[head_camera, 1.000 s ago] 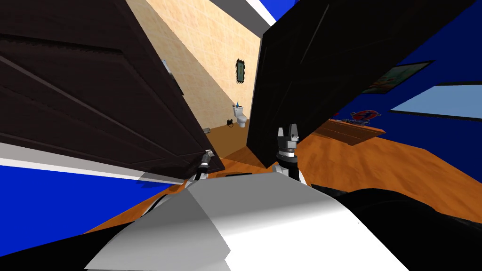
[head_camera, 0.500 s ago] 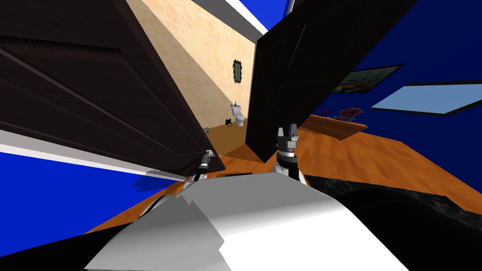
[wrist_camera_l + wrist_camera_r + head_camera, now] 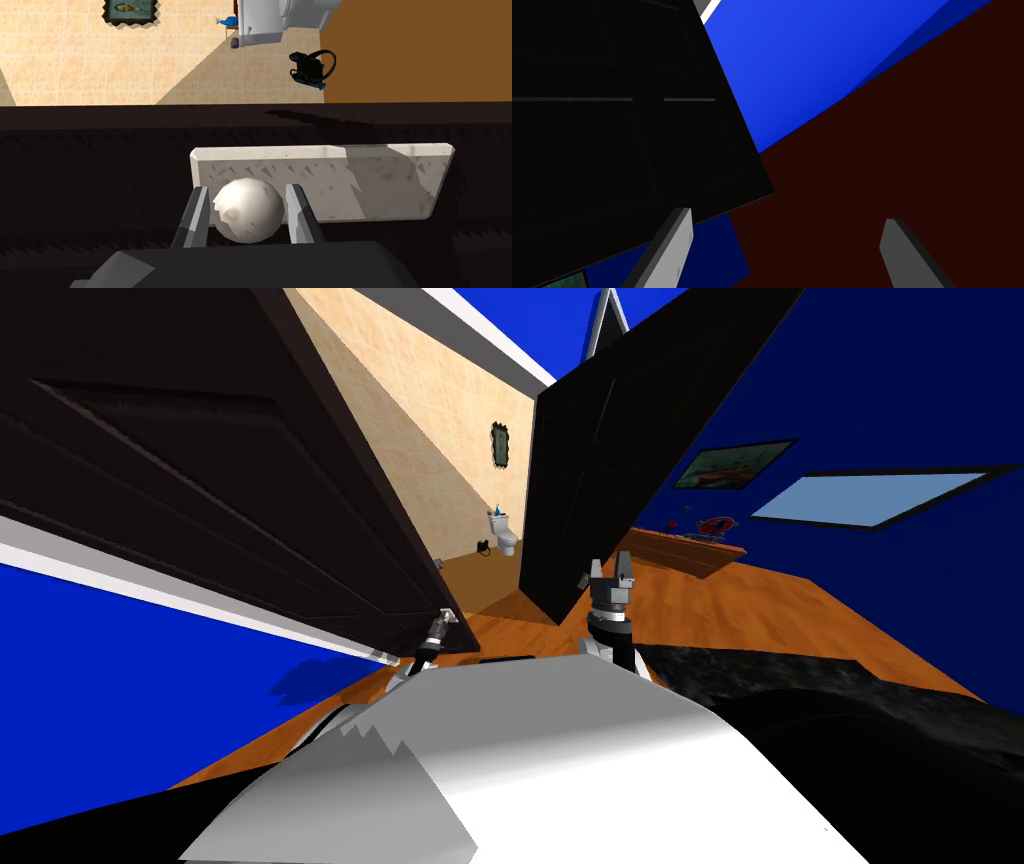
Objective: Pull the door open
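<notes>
Left gripper (image 3: pixel 247 190) is clamped on the knob (image 3: pixel 248 217): white round ball, one blade-like finger (image 3: pixel 196 215) pressed to each side. Knob sits on a light grey rectangular plate (image 3: pixel 375 185), near one end of it, the rest of the plate running off to the side of the gripper. Plate is mounted flat on the dark brown door (image 3: pixel 230 508).

Head view: door is the big panelled leaf on my left, and my left hand meets it at its near corner by the free edge. Door stands ajar. Between its free edge and a second dark panel (image 3: pixel 640 438) to the right there's a gap into a room with a beige tiled wall (image 3: pixel 440 418) and a brown floor (image 3: pixel 425 50).

Past the door's edge in the left wrist view: white toilet (image 3: pixel 270 20), small blue bottle (image 3: pixel 229 21) on it, dark-framed picture (image 3: pixel 131 9) on the tiles, small black object (image 3: pixel 310 67) on the floor beside the toilet.

Right gripper (image 3: pixel 611 576) is up in front of the torso, just beside the second panel's lower edge. Fingers spread apart, nothing between them.

Wooden floor (image 3: pixel 800 618) and blue walls (image 3: pixel 120 688) on my side of the door.
</notes>
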Robot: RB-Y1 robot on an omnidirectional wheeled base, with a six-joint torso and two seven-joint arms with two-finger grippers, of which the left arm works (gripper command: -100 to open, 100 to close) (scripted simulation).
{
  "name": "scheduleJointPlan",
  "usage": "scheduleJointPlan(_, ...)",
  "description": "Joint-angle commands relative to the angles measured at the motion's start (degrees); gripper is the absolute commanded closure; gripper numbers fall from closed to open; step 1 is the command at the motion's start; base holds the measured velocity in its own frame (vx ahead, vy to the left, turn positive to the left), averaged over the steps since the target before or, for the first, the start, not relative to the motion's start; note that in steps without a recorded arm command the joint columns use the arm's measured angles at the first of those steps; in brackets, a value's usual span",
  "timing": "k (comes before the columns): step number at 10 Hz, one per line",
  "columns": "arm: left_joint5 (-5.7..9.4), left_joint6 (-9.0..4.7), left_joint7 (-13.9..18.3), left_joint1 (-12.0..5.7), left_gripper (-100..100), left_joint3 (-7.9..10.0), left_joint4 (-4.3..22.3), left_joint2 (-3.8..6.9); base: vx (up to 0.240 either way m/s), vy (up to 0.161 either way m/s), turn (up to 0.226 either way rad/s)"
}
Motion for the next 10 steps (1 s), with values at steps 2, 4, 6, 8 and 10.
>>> scheduleJointPlan(2,-0.79,-1.86,1.6,1.15,100,-1.3,-0.4,1.27,-0.177,0.059,-0.081)
scheduleJointPlan(4,-1.6,-3.78,3.2,2.34,100,-2.63,-0.7,2.58,-0.174,0.062,-0.071)
scheduleJointPlan(6,-2.2,-5.19,4.4,3.21,100,-3.62,-1.0,3.54,-0.159,0.08,-0.067)
scheduleJointPlan(8,-2.92,-6.89,5.8,4.26,100,-4.8,-1.3,4.7,-0.194,0.072,-0.069)
scheduleJointPlan(10,-2.97,-7.64,5.9,5.54,100,-5.27,-2.0,5.0,-0.11,0.041,-0.09)
